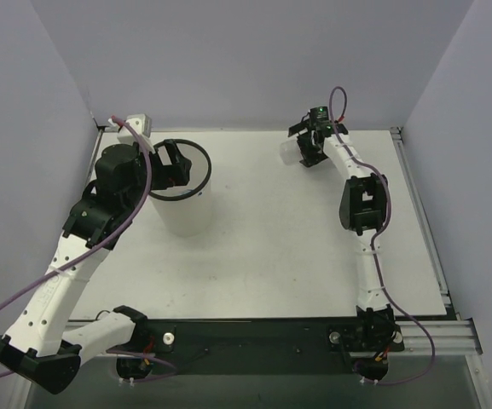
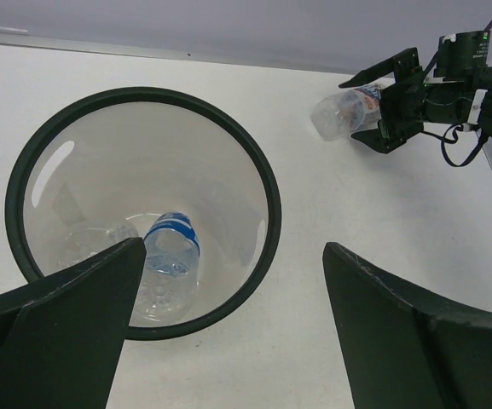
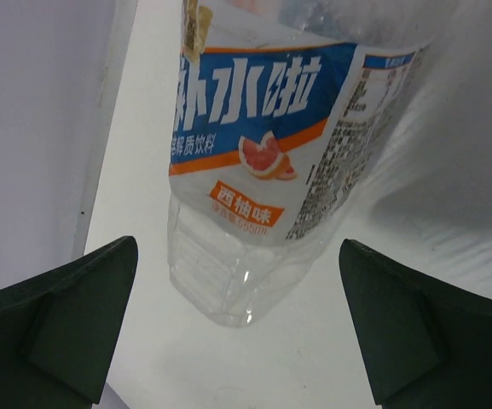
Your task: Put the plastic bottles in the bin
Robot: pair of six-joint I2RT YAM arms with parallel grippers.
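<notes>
Two bottles are lying in the bin (image 2: 143, 92): the blue-label bottle (image 2: 170, 256) and the unlabelled bottle (image 2: 92, 243) beside it. My L gripper (image 2: 233, 256) is hanging above the bin, jaws wide, holding nothing. I'm working on no. 3. My R gripper (image 3: 237, 247) is straddling the white-blue-label bottle (image 3: 263, 128) on the table (image 1: 271, 256), far right. The jaws are fully apart, w/ gaps on both sides. Next, in my judgement: closing gently on the body, then lifting and carrying it to the bin.

- I see the bin (image 1: 186, 217) standing on the table (image 1: 271, 273), far left, with my left gripper (image 1: 170, 166) above its mouth.
- A first bottle (image 2: 170, 260) and a second bottle (image 2: 92, 241) lie inside it, side by side.
- The third bottle (image 1: 292, 152) lies on the table well right of the bin, between the fingers of my right gripper (image 1: 312, 152).
</notes>
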